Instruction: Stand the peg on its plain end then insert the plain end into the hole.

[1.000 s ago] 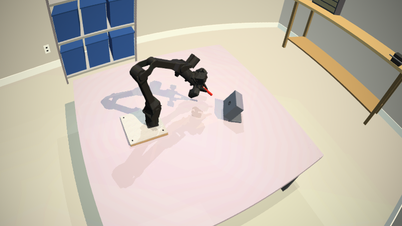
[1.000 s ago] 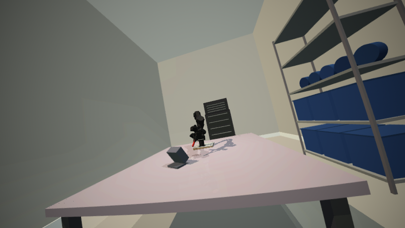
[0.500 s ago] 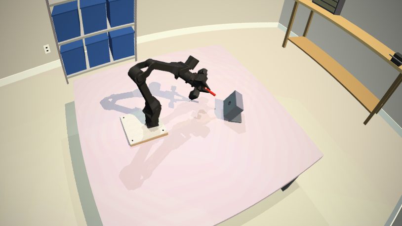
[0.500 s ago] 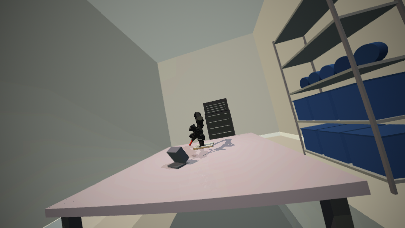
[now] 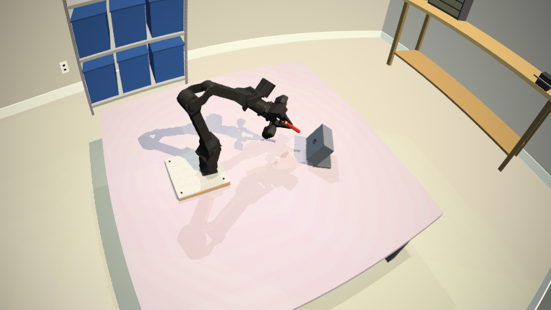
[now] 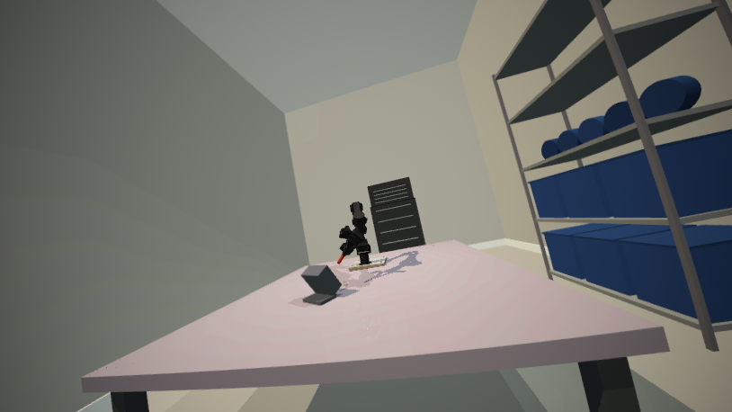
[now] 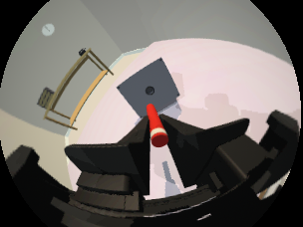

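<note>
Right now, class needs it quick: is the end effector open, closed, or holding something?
End effector: closed on the red peg, free end aimed at the sloped panel's hole.

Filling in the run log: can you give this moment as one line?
phase: approach | gripper: shut on red peg | peg: airborne, tip aimed at hole | sloped panel: not yet touched
</note>
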You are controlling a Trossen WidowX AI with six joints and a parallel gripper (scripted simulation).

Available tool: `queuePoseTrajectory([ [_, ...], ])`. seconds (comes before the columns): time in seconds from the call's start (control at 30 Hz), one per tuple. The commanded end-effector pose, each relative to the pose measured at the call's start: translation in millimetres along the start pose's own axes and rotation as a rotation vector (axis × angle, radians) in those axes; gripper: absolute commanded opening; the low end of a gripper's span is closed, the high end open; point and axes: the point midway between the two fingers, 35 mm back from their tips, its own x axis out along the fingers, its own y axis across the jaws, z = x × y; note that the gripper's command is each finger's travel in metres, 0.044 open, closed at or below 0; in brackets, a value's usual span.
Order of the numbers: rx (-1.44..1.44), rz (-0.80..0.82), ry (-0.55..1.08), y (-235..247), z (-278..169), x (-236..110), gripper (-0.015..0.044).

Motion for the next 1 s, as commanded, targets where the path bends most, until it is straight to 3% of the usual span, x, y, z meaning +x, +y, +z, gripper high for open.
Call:
queuePoseTrajectory([
  [0.0, 0.002, -0.001, -0.004, -1, 0, 7, 0.0000],
  [0.97, 0.053, 0.006, -0.069, -8, 11, 42, 0.0000],
])
